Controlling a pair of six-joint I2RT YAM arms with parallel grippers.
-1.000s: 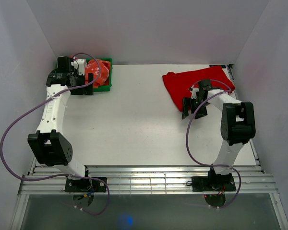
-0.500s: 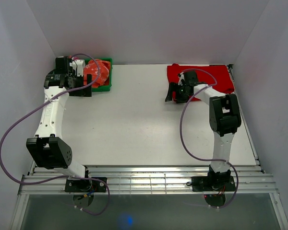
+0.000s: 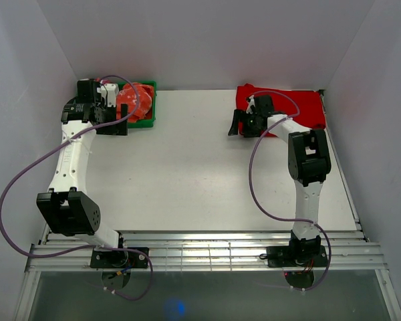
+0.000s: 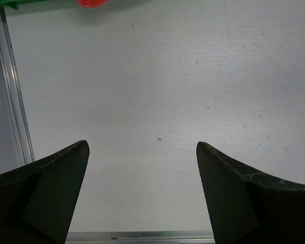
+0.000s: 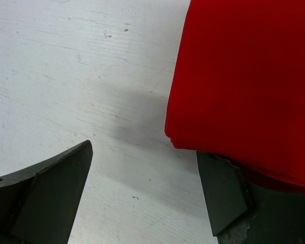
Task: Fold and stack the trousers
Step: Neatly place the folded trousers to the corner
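As folded, the trousers (image 3: 295, 107) are laid at 1 o'clock.
Fingers are held spread: right gripper (image 5: 142, 152) at the cloth edge, left gripper (image 4: 142, 147) at 11 o'clock.

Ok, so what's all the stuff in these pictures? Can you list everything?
trousers: one, bright red, folded, far right corner of the table
patterned garment: one, red-orange with white, bunched inside the bin
bin: one, green, far left corner
table: one, white, under everything
left arm: one, white and black, reaching towards the bin
right arm: one, white and black, reaching towards the trousers
left gripper: one, black, open over bare table
right gripper: one, black, open at the trousers' edge
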